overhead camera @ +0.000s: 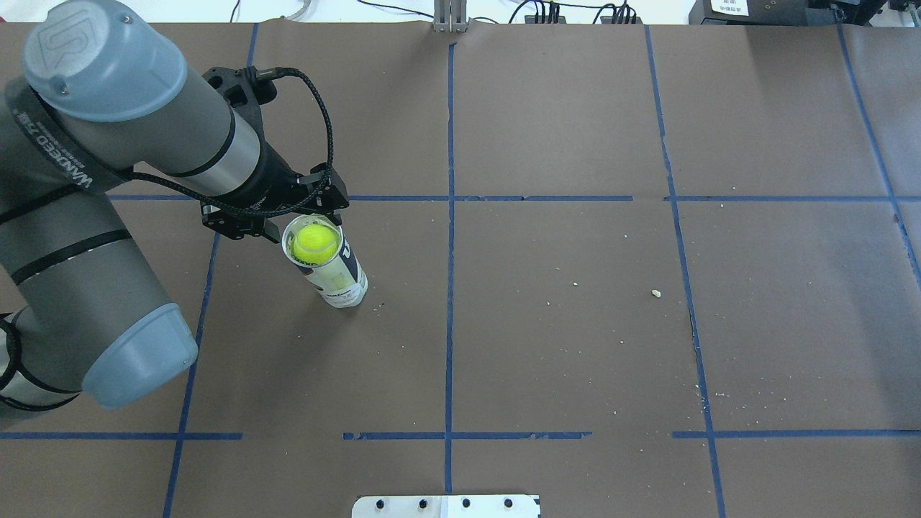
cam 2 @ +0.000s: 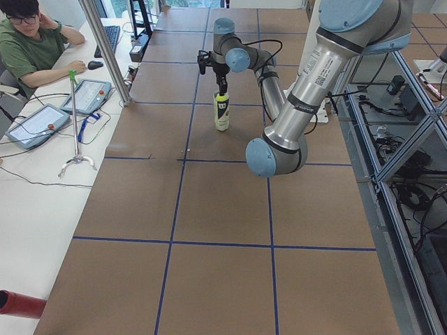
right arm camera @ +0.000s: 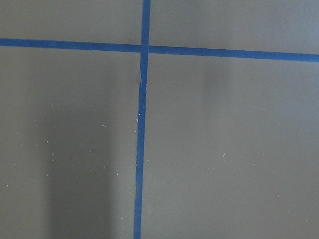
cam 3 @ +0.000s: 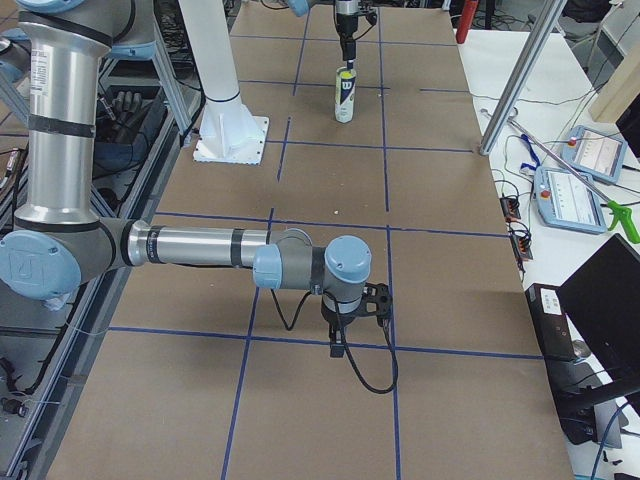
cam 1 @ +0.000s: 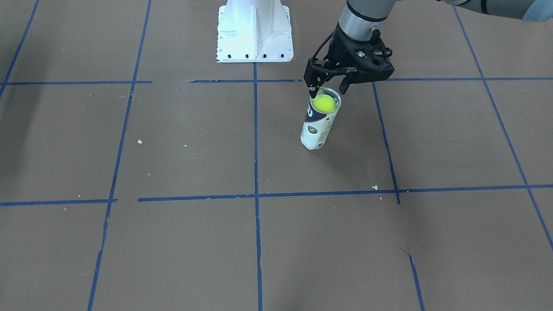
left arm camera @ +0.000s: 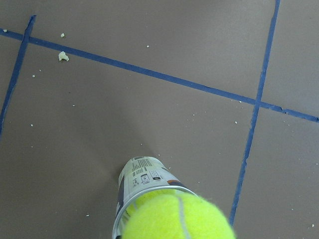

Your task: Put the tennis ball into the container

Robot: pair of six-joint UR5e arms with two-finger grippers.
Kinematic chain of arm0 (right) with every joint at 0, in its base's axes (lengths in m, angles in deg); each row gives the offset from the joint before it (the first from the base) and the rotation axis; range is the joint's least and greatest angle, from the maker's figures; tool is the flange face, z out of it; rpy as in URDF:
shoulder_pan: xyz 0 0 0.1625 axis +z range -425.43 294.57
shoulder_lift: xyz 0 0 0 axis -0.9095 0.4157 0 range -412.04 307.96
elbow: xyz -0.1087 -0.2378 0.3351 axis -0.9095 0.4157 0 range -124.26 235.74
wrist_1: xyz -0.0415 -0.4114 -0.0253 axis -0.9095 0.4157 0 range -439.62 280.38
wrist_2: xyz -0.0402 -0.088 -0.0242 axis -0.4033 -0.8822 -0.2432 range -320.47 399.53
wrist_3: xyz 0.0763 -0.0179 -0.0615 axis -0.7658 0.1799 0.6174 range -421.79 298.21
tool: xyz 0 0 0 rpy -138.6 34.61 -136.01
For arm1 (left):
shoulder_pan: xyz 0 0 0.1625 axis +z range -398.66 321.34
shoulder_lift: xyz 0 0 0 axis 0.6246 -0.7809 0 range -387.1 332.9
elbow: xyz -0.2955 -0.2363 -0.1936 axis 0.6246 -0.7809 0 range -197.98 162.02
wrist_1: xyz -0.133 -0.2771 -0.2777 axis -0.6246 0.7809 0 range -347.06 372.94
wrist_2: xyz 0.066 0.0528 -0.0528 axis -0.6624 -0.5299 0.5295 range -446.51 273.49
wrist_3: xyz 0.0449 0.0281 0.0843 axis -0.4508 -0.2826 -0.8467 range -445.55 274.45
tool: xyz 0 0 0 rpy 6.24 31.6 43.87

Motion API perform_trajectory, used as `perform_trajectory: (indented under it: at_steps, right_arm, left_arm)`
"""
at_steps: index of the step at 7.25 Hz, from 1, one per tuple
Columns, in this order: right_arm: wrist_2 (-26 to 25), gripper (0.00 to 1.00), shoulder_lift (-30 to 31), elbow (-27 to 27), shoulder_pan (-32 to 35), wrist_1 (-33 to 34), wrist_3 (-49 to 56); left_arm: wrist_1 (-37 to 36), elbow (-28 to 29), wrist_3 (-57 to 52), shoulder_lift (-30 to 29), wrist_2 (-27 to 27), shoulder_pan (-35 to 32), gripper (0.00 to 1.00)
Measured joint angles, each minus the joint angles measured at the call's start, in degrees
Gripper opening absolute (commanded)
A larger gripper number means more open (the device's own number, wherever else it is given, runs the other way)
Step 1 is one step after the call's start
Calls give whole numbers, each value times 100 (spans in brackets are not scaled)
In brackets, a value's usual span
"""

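Note:
The tennis ball (cam 1: 325, 103), bright yellow-green, sits in the open mouth of the container (cam 1: 317, 129), a slim clear tube with a white and navy label that stands upright on the brown table. My left gripper (cam 1: 328, 90) hangs just above the tube's rim, open, one finger on each side of the ball and neither touching it. From overhead the ball (overhead camera: 315, 243) fills the top of the tube (overhead camera: 338, 277). The left wrist view has the ball (left arm camera: 179, 216) large at its bottom edge. My right gripper (cam 3: 338, 348) hangs low over the table far from the tube; it is open.
The white metal pedestal (cam 1: 255, 34) stands behind the tube near the robot's base. Blue tape lines cross the brown table, with small crumbs scattered about. An operator sits at a side desk with tablets.

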Motion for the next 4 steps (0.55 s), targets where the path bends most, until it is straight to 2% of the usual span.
perform_trajectory:
  at_steps: [4]
  right_arm:
    - [0,100,2,-4,0,1,0]
  left_arm:
    - [-5,-57,-388,128,-7,-64,99]
